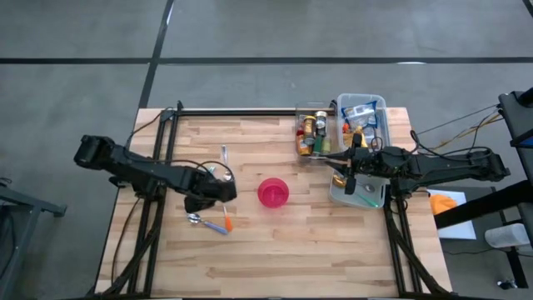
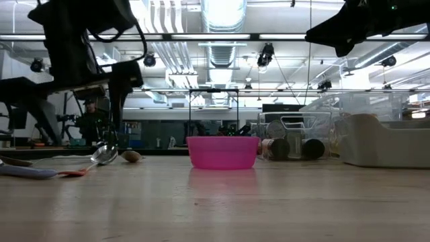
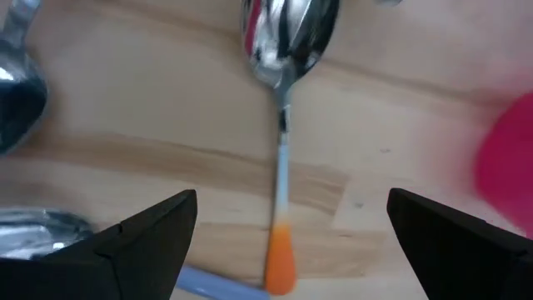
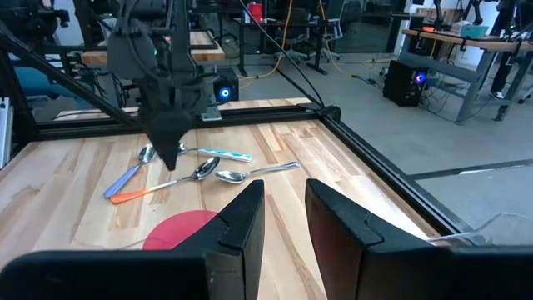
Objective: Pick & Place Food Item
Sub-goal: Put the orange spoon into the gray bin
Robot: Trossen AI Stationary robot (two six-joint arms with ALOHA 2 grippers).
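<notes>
— What is the desk point(image 1: 275, 258) made of?

— Pale wood, glued up from narrow strips, with a smooth top.

— And the food?

— In the far right corner. A clear plastic bin point(image 1: 361, 97) with rounded corners holds coloured food packets point(image 1: 360, 115). Touching its left side is a smaller see-through container with round jars point(image 1: 311, 133) lying in it. I cannot tell which item is the one meant.

— Is either gripper on any of it?

— No. The right gripper point(image 4: 285, 208) hangs by the right edge, above a pale, rounded tray point(image 1: 366, 200) that sits just in front of the bin. Its two dark, blocky fingers stand with only a narrow slit between them, and nothing is in that slit.

— The left one?

— The left gripper point(image 1: 215, 196) is low over the left half of the desk, its wedge-shaped fingers spread wide and empty. Directly below it lies a spoon point(image 3: 281, 167) with a shiny metal bowl and a slim handle that goes from white to an orange tip. Other glossy spoons lie close beside it, one with a blue handle point(image 3: 208, 283).

— Anything between the arms?

— A round pink bowl point(image 1: 273, 192) of matte plastic, near the middle of the desk and just right of the spoons.
</notes>
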